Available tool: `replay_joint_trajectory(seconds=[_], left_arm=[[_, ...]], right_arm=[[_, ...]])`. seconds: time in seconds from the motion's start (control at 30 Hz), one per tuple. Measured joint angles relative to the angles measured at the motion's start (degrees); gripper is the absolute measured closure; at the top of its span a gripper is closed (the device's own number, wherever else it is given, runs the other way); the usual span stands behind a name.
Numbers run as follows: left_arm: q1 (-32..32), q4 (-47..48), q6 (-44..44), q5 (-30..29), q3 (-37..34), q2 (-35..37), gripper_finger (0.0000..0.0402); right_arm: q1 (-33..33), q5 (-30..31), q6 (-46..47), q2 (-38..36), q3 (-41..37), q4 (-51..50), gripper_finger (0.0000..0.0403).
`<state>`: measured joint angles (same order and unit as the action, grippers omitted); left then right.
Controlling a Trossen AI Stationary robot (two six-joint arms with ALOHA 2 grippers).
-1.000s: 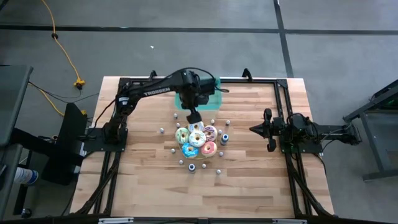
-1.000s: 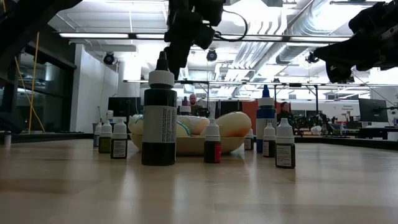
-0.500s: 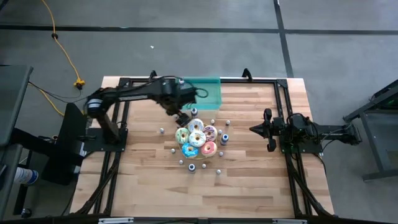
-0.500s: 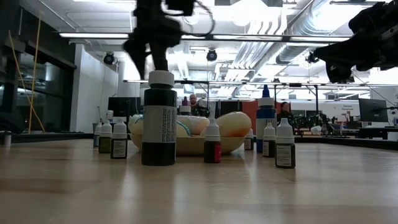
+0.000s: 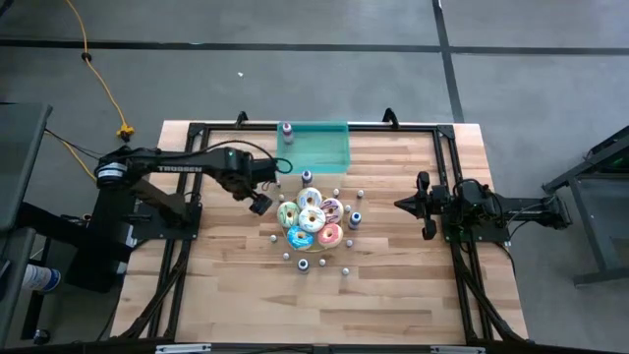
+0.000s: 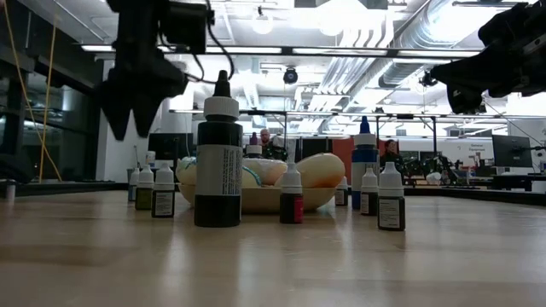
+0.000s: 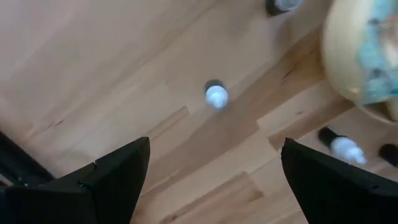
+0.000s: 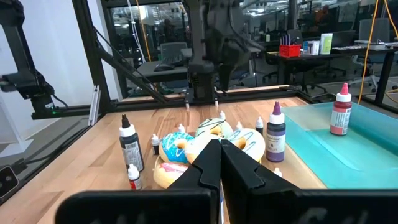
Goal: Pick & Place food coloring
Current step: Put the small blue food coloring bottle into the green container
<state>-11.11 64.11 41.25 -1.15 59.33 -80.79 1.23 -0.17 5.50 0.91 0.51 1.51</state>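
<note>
Seen level across the wooden desk (image 6: 273, 264), a tall black bottle (image 6: 218, 162) with a white cap is standing nearest the camera, with small food coloring bottles (image 6: 392, 198) ranged upright on either side of it. Just behind them, a shallow plate (image 6: 256, 199) is holding the frosted donuts (image 5: 311, 219); a blue bottle (image 6: 364, 162) is rising beyond its right edge.

From above, the tiny bottles are standing in a loose ring around the donuts near the middle of the desk. A single small bottle (image 5: 256, 206) is standing apart on the ring's left side.

The left gripper (image 5: 259, 205) is hovering above the desk just beside that bottle, its fingers (image 7: 118, 177) spread wide and holding nothing. The left wrist view is looking down between them at a white-capped bottle (image 7: 216, 96) on bare wood, with the plate's rim at the frame's edge.

The right gripper (image 5: 401, 205) is waiting well off to the right of the donuts, its fingers (image 8: 211, 163) pressed together and empty.

Farthest back, a translucent teal tray (image 5: 322, 147) is lying against the desk's far edge, with one red-brown bottle (image 5: 287, 131) standing upright at its left end.
</note>
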Motion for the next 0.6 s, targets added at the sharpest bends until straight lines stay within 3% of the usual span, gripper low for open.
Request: replay_joint_trajectory(seconds=[0.23, 0.6], left_arm=[[0.0, -9.6, -0.5, 2.2, -6.1, 0.0, 0.005], [-0.6, -12.3, -3.6, -1.0, -8.9, -1.8, 0.005]], right_arm=[[0.0, 0.0, 0.0, 0.2, 0.0, 0.0, 0.0402], [0.0, 0.0, 0.0, 0.2, 0.0, 0.0, 0.0402]])
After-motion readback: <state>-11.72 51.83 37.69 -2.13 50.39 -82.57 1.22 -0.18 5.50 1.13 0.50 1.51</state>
